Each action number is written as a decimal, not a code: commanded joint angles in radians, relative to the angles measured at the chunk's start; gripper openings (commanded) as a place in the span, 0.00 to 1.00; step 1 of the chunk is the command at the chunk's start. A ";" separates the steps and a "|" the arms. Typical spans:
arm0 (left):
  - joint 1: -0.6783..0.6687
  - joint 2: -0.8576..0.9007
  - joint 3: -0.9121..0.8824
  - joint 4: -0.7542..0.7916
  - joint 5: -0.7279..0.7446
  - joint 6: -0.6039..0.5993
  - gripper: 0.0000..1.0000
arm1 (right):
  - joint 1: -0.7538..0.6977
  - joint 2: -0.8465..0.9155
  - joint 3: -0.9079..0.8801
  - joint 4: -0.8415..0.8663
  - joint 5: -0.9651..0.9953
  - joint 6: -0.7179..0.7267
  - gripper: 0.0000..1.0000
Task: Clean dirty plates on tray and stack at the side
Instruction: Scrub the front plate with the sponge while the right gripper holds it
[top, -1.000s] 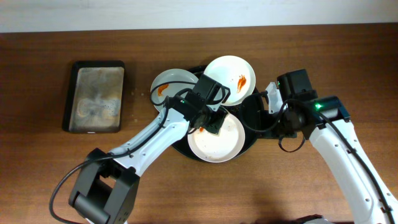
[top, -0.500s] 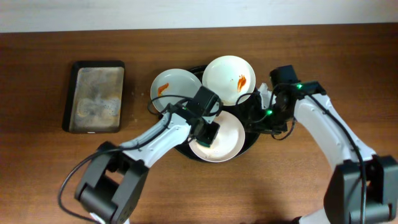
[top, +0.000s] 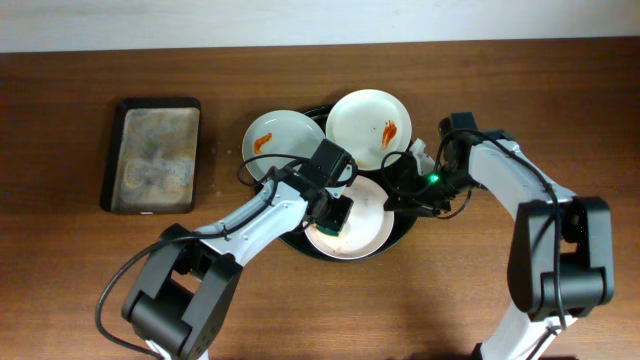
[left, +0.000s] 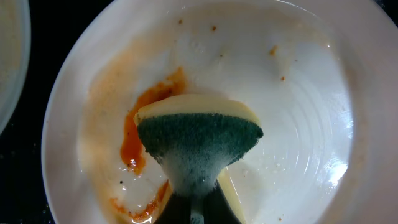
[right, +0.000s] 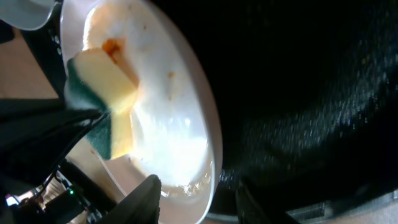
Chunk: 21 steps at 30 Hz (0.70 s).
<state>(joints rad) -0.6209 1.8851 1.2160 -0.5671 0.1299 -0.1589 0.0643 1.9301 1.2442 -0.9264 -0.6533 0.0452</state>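
Observation:
Three white plates sit on a round black tray (top: 403, 232). The front plate (top: 370, 228) has an orange sauce smear on its left side. My left gripper (top: 335, 212) is shut on a yellow-and-green sponge (left: 199, 134) and presses it onto that plate (left: 298, 93), next to the smear. My right gripper (top: 393, 195) is open, its fingers (right: 199, 199) on either side of the front plate's right rim (right: 168, 124). The sponge (right: 102, 81) also shows in the right wrist view. The back plates (top: 280, 135) (top: 365, 125) carry orange stains.
A rectangular dark baking tray (top: 152, 155) with a greyish inside lies at the left of the wooden table. The black tray's floor (right: 298, 93) fills the right of the right wrist view. Both arms crowd the tray's front half.
My right gripper has moved left and in, to the front plate's right rim. My left gripper has shifted the sponge slightly down and left on the plate.

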 joint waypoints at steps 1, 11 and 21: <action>0.003 0.007 -0.007 -0.002 -0.007 -0.009 0.00 | 0.001 0.036 -0.029 0.037 -0.031 -0.006 0.38; 0.003 0.007 -0.007 -0.002 -0.006 -0.009 0.00 | 0.002 0.059 -0.096 0.151 -0.156 0.011 0.29; 0.003 0.007 -0.007 -0.002 -0.004 -0.009 0.00 | 0.002 0.059 -0.179 0.304 -0.181 0.133 0.20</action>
<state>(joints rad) -0.6205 1.8854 1.2160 -0.5667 0.1295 -0.1589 0.0643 1.9800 1.0981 -0.6559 -0.7959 0.1146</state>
